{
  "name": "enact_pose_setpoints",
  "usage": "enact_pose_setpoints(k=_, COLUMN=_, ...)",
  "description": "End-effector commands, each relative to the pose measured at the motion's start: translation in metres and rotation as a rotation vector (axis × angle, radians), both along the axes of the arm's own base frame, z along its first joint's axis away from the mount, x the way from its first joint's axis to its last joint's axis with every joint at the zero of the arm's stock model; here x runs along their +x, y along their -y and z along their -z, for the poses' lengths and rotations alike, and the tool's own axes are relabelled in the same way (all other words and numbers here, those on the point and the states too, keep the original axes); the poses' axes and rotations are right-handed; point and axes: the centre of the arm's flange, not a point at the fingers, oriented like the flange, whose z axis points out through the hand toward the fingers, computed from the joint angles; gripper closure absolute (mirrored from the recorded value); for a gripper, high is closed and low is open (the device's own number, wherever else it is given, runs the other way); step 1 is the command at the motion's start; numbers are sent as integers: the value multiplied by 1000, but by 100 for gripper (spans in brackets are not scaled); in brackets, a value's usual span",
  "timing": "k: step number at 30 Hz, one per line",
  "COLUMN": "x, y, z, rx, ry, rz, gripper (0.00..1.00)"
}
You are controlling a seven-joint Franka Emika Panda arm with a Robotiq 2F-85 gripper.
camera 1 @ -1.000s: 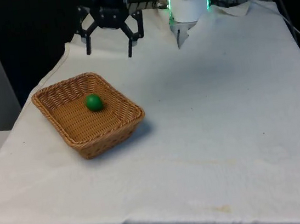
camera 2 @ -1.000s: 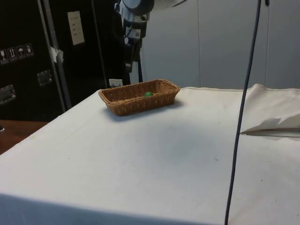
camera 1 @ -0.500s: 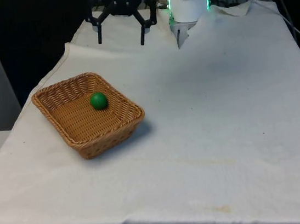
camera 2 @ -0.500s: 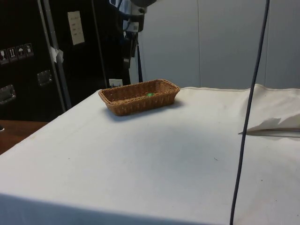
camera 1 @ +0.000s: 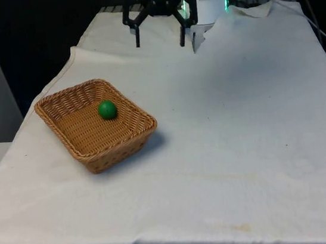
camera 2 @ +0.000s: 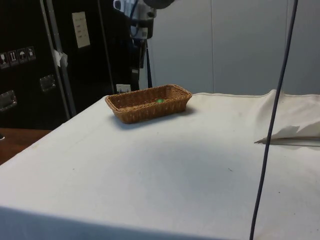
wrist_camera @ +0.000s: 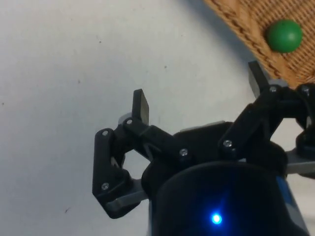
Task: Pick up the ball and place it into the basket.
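Even, bright light falls from overhead on the white cloth of the desk, which shows no glare. The basket throws a soft, short shadow toward the front view's right. The background is deep black in the front view. In the wrist view the pincer is sharp and dark against pale cloth.

Lab: cloth-draped table, dark cabinets (labelled)
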Motion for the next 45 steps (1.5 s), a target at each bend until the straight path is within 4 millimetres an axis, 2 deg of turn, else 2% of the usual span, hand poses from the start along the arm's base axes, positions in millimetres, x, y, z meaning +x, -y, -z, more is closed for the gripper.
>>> enact_pose_setpoints(k=1, x=-1, y=-2, z=3, rx=-10, ry=-5, rz=4, gripper=0)
enact_pose_setpoints(k=3, x=-4, y=-11, z=10, rx=-3, ry=-19, rz=3, gripper=0)
enact_pose_setpoints(k=4, x=-2, y=-6, z=4, rx=5, ry=-8, rz=-1, gripper=0)
enact_pose_setpoints(k=6, x=-6, y=-17, z=15, rx=2, ry=-29, rz=3, gripper=0)
enact_pose_setpoints(k=12, x=-12, y=-31, z=28, rx=15, ry=-61, rz=15, gripper=0)
enact_pose_setpoints(k=13, x=-11, y=-31, z=25, rx=22, ry=-52, rz=6, gripper=0)
enact_pose_setpoints(k=19, x=-14, y=-33, z=40, rx=20, ry=-97, rz=54, gripper=0)
enact_pose_setpoints(k=23, x=-15, y=-33, z=42, rx=23, ry=-106, rz=74, gripper=0)
enact_pose_setpoints(k=45, x=-25, y=-32, z=44, rx=51, ry=-161, rz=207, gripper=0)
